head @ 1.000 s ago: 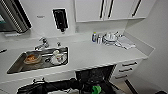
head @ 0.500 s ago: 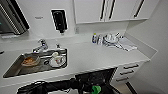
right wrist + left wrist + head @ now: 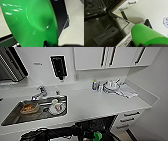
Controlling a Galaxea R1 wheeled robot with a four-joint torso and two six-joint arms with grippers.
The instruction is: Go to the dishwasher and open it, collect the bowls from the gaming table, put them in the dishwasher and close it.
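White countertop above the open dark dishwasher; my right claw grips a glossy green bowl; left claw's state unclear.

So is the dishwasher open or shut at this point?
Open. The dishwasher has its door folded down in the left wrist view, inner face and detergent compartment exposed; the head view shows its dark cavity below the counter.

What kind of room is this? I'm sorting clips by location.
Most likely a small office kitchenette: a steel sink with a tap set in a white counter, white wall cupboards above, and an open dishwasher under the counter.
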